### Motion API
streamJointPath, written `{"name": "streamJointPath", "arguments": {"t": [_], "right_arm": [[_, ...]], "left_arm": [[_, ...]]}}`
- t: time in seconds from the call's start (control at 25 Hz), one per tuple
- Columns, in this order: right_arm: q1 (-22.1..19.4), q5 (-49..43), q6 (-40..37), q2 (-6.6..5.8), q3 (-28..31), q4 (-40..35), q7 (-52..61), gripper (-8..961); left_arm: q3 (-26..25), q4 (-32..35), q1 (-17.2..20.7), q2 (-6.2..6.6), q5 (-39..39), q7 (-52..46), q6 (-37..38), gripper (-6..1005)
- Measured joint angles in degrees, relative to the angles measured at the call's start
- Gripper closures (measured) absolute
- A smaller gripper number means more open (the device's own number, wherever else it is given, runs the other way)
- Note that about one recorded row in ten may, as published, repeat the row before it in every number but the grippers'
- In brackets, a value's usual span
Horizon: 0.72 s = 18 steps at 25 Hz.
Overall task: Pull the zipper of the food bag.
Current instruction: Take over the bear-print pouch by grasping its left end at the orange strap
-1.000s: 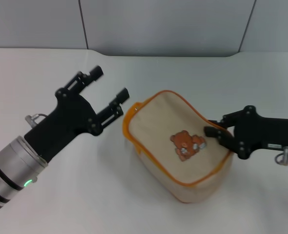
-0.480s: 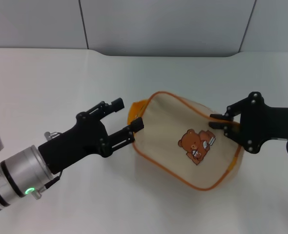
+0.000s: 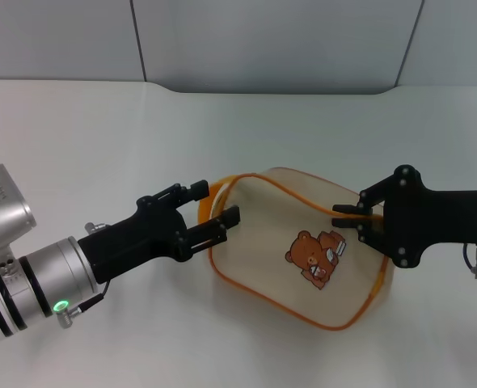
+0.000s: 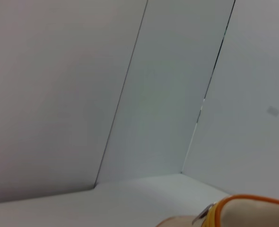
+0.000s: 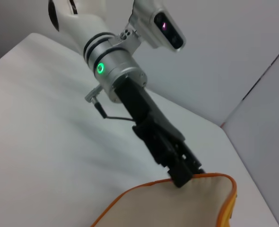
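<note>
Centrally in the head view, my spread left gripper (image 3: pixel 218 206) reaches the bag (image 3: pixel 295 250); my right gripper (image 3: pixel 353 222) pinches its orange edge. Soft, light fabric; I'd grasp the silvery tab (image 4: pixel 202 215).

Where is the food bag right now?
In the head view, the food bag lies on the white table, between the left gripper and right gripper.

Food bag (image 4: pixel 239 213) cut off by frame edge; zipper (image 4: pixel 202 215) barely visible.
</note>
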Motion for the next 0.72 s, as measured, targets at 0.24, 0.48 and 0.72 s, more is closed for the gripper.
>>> {"name": "streamJointPath", "arguments": {"t": [0.24, 0.48, 0.72], "right_arm": [[-0.5, 1.6, 0.0, 0.0, -0.5, 0.3, -0.2, 904], [-0.5, 2.1, 0.1, 0.0, -0.6, 0.6, -0.2, 905], [-0.7, 2.2, 0.2, 0.0, -0.7, 1.3, -0.3, 906]], "left_arm": [[2.3, -1.1, 0.1, -0.25, 0.1, -1.5, -2.1, 365], [2.9, -1.7, 0.1, -0.35, 0.1, -0.5, -3.7, 378], [2.7, -2.2, 0.4, -0.34, -0.1, 1.0, -4.0, 469]]}}
